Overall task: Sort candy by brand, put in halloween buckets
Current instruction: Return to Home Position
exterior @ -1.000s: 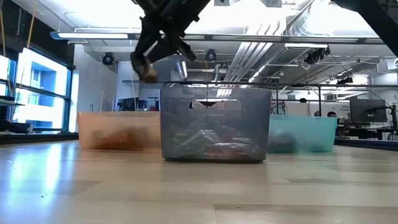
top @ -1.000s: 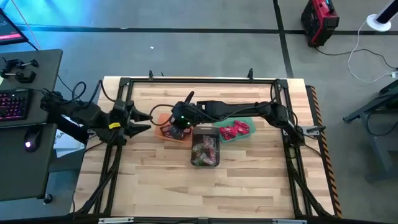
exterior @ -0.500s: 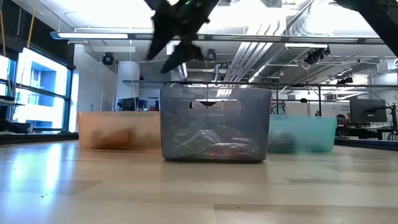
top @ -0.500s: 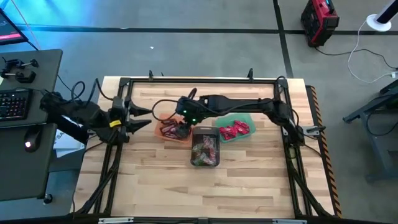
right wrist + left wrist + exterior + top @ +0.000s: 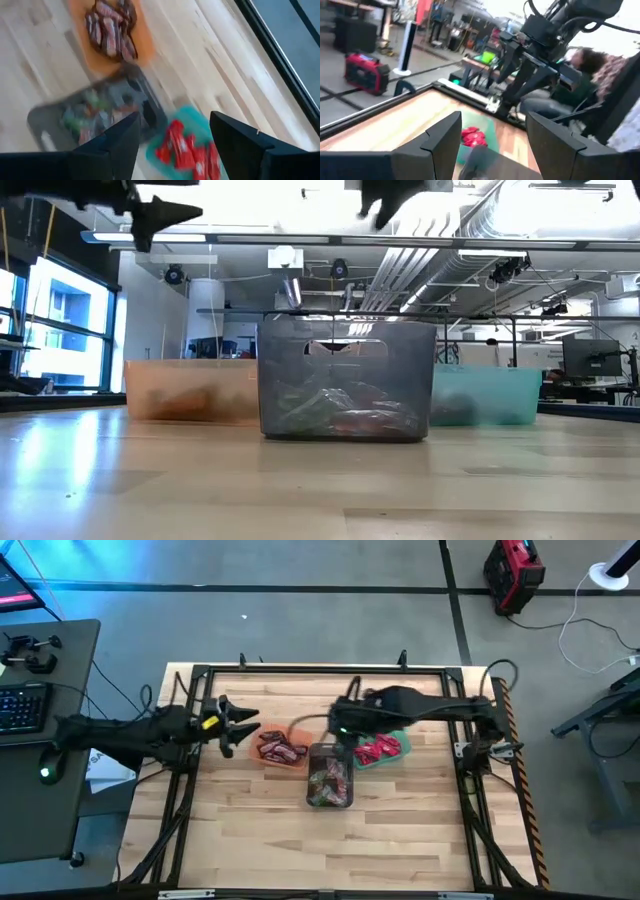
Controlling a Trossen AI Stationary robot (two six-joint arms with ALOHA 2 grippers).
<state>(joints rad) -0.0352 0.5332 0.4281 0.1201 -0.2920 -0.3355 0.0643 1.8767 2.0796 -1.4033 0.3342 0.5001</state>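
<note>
Bench [image 5: 250,840] w/ both arms up above it. Left gripper [image 5: 493,117] half open, empty, just beside orange bucket [image 5: 297,729]. Right gripper [image 5: 174,120] half open, empty, over grey bucket [image 5: 309,780] & green bucket [image 5: 403,745]. Brown bars [image 5: 278,748] sit in orange, red wrappers [image 5: 377,750] in green, mixed bits [image 5: 328,778] in grey. For homing, prob best: rise first, then pull back, clear of rims & the other arm. No brand text readable
</note>
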